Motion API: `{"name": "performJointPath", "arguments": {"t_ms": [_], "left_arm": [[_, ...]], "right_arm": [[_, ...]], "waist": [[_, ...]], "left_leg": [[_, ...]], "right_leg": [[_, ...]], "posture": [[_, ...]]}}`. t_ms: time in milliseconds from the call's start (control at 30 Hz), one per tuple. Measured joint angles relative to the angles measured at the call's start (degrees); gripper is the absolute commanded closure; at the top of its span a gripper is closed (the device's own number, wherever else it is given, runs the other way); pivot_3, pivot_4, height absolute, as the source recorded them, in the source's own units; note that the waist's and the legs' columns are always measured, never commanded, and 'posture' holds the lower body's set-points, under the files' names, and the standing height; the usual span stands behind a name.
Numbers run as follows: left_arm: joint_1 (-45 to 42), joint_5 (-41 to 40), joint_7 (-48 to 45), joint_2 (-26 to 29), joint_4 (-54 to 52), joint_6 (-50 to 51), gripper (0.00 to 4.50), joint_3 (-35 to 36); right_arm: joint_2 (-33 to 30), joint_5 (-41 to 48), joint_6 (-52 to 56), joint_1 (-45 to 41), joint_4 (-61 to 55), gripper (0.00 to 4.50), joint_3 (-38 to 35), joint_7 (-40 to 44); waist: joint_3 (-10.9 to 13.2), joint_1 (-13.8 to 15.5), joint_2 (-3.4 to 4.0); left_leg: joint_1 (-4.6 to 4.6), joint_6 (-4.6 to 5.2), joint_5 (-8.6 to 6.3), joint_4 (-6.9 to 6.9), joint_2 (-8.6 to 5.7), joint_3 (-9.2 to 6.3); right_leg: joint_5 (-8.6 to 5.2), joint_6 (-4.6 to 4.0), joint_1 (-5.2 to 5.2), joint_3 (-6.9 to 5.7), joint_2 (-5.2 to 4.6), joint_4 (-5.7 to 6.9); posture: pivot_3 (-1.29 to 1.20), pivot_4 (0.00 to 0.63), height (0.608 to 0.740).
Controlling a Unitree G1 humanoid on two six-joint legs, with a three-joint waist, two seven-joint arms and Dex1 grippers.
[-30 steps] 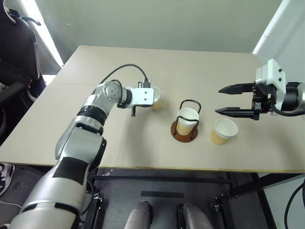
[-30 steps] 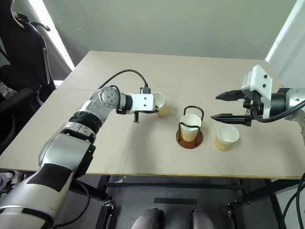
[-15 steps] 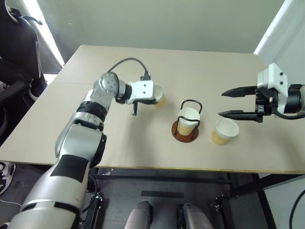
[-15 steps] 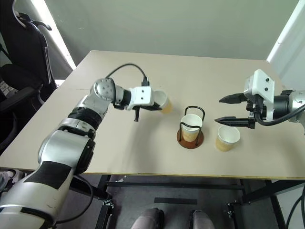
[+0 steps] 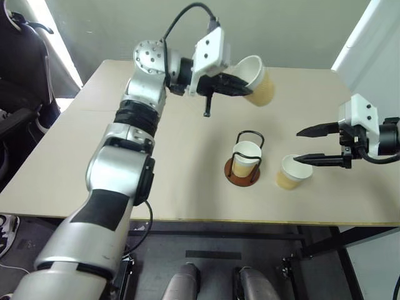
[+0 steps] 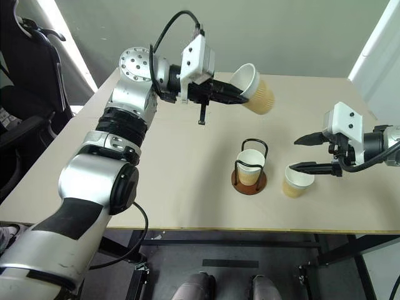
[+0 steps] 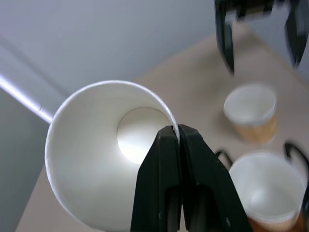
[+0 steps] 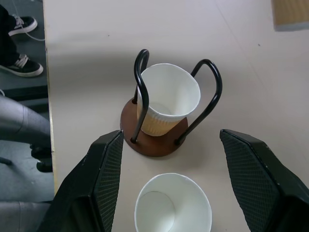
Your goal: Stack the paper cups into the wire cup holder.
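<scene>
My left arm is raised, its left pincer (image 5: 240, 85) level and clamped on the rim of a paper cup (image 5: 257, 80) tilted sideways, mouth toward my wrist, above the wire cup holder (image 5: 243, 164). My right pincer (image 5: 303, 145) stands apart over another cup (image 5: 292, 172) on the table (image 5: 187, 169).

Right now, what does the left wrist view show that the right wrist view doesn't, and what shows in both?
Left wrist view alone: the left gripper, its jaws shut on the rim of the lifted paper cup, looking into that cup's white inside, and a grey wall.

Right wrist view alone: shoes on the floor and the table edge.

Both: the wire cup holder with a cup inside, the loose cup beside it, and the right gripper with jaws open.
</scene>
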Motion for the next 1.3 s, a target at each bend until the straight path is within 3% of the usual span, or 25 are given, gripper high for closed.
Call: {"name": "performJointPath", "arguments": {"t_ms": [167,467,767,1000,1300], "left_arm": [[0.4,-3.9,-5.1,0.4,-8.6,9.6,4.47,-1.0],[5.7,-14.7,-6.4,13.4,-22.9,18.1,4.47,-18.0],[6.8,-18.5,-6.5,13.8,-26.0,19.6,4.47,-22.8],[6.9,-14.7,-6.5,13.6,-21.9,12.7,4.47,-25.4],[6.8,-9.0,-6.5,8.0,-14.8,5.9,4.47,-23.6]], "right_arm": [[-0.1,1.6,3.5,1.5,-2.5,1.3,-0.1,-0.6],[0.0,2.8,5.3,1.9,-4.4,1.3,-0.5,-2.9],[0.0,3.2,5.3,2.4,-4.5,1.3,-0.6,-3.4],[0.0,3.8,5.4,3.7,-5.4,1.3,-0.8,-4.3],[0.0,4.6,5.7,5.6,-6.7,1.3,-2.2,-5.5]], "waist": [[0.0,-0.1,0.0],[0.0,0.0,0.01],[0.0,0.1,0.02],[0.0,0.1,0.01],[0.0,0.1,0.02]], "left_leg": [[-0.01,0.17,-0.1,0.25,0.02,0.12],[-0.01,0.38,-0.27,0.69,0.05,0.12],[0.03,0.41,-0.33,0.7,0.0,0.14],[0.0,0.41,-0.34,0.71,-0.01,0.13],[-0.02,0.4,-0.37,0.69,-0.01,0.14]], "right_leg": [[0.0,0.1,0.04,0.11,-0.01,0.02],[0.05,0.16,0.17,0.13,-0.01,0.08],[0.07,0.21,0.23,0.14,-0.07,0.04],[0.07,0.22,0.24,0.14,-0.07,0.0],[0.06,0.25,0.22,0.14,-0.08,-0.03]], "posture": [[0.0,0.15,0.74],[0.0,0.15,0.74],[0.0,0.15,0.74],[0.0,0.15,0.74],[0.0,0.15,0.74]]}}
